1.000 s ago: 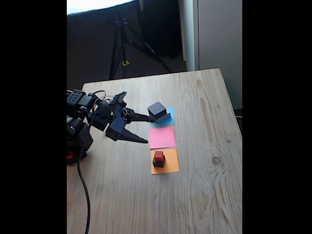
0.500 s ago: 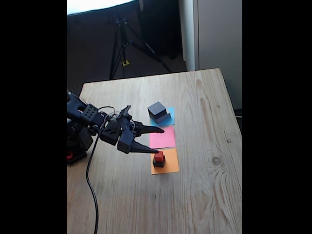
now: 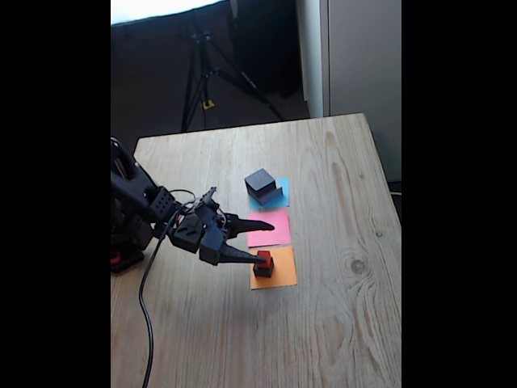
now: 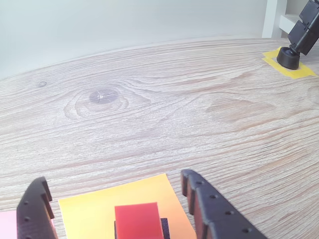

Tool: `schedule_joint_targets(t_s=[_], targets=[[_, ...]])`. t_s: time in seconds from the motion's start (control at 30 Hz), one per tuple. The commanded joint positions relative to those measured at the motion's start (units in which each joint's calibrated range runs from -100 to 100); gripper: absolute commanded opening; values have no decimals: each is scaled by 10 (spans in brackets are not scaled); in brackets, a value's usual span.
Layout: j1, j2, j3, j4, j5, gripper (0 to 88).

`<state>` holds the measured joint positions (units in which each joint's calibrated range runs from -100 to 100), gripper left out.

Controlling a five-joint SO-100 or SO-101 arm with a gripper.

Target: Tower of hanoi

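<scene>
On the orange paper square (image 3: 273,273), nearest of three coloured squares in the fixed view, a tiny red cube (image 3: 263,258) sits on a small black cube (image 3: 263,267), the stack's long axis upright. Reaching in from the left, the gripper (image 3: 267,243) is spread wide, one fingertip over the pink paper square (image 3: 269,229), the other beside the red cube. Farther back, on the blue paper square (image 3: 278,194), rests a large dark grey block (image 3: 270,194). From the wrist view, the red cube (image 4: 138,220) lies between the fingers (image 4: 209,209), untouched.
</scene>
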<state>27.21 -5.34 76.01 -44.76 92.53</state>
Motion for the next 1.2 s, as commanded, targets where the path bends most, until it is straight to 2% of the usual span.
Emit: schedule_joint_targets(t_s=[0.0, 0.6, 1.17], targets=[[-8, 27, -2, -51, 13, 292], [-7, 155, -11, -180, 38, 286], [-14, 201, -31, -203, 46, 261]])
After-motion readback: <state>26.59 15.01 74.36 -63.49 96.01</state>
